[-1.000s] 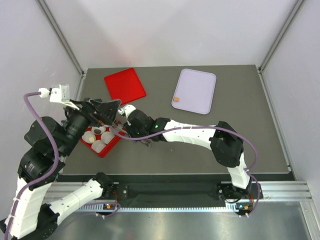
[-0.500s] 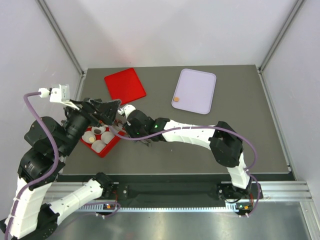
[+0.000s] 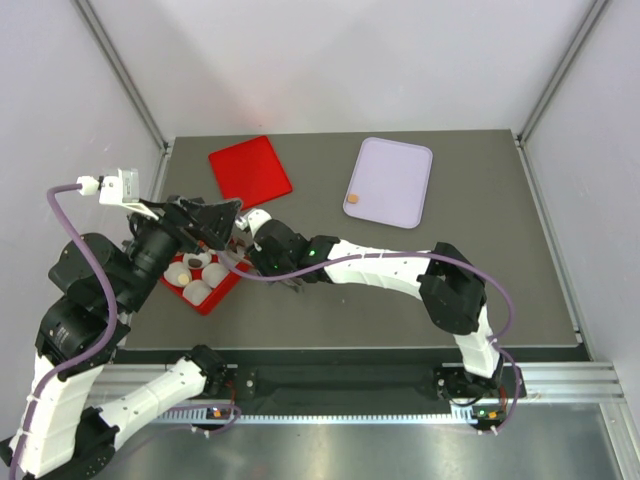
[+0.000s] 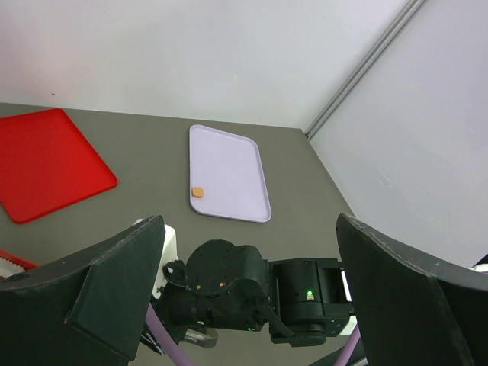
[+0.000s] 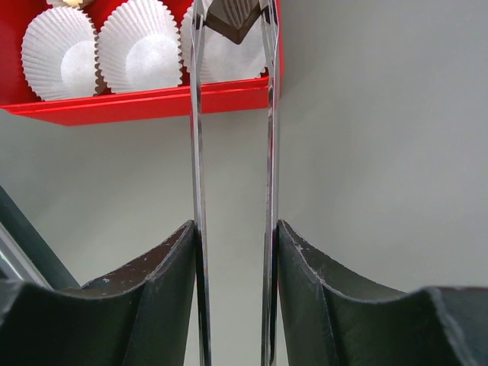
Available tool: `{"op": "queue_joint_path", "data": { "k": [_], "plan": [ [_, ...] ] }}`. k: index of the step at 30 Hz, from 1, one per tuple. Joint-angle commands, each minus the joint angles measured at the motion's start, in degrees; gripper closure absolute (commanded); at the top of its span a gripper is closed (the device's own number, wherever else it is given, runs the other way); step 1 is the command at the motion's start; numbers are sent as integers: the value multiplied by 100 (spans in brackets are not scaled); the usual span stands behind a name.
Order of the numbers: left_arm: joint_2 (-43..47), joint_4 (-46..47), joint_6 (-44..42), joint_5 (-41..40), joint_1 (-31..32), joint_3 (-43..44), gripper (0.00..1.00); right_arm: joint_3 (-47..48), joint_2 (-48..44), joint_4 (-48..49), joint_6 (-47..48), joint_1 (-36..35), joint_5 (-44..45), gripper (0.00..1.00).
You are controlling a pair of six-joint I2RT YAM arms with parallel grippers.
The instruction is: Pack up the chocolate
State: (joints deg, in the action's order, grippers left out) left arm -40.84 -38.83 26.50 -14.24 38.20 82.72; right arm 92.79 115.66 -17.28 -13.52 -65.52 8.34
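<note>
My right gripper (image 5: pixel 233 229) is shut on a pair of thin metal tongs (image 5: pixel 197 152). The tong tips pinch a dark brown chocolate (image 5: pixel 232 19) just above a white paper cup (image 5: pixel 221 57) at the corner of the red box (image 5: pixel 152 103). In the top view the right gripper (image 3: pixel 250 245) reaches over the box (image 3: pixel 215 293), where a dark piece (image 3: pixel 195 260) and a tan piece (image 3: pixel 185 277) sit in cups. Another tan chocolate (image 3: pixel 352 199) lies on the lilac tray (image 3: pixel 395 180). My left gripper (image 4: pixel 250 221) hangs open and empty above the right arm.
A flat red lid (image 3: pixel 249 168) lies at the back left of the table, next to the lilac tray (image 4: pixel 229 179). Two more white cups (image 5: pixel 141 46) (image 5: pixel 57 49) in the box show no chocolate. The right arm (image 3: pixel 380 268) stretches across the table's middle.
</note>
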Motion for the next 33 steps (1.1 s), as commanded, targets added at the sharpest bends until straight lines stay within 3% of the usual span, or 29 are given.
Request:
{"op": "queue_joint_path", "data": {
  "k": [1,15,21,27,33],
  "plan": [
    [50,112,13,0,-5,-28,1,336,-228,128,69,-102,107,56],
    [59,95,4,-26,-5,-19,1,371,-307,128,113,-102,194,56],
    [32,86,-31,-79,-5,-71,1,292,-745,119,244,30,432,58],
    [6,104,-31,-61,-14,-142,1,-199,-1465,119,209,478,590,58],
    [-3,95,-40,-70,-14,-194,1,-1366,-2370,119,183,1513,643,58]
  ]
}}
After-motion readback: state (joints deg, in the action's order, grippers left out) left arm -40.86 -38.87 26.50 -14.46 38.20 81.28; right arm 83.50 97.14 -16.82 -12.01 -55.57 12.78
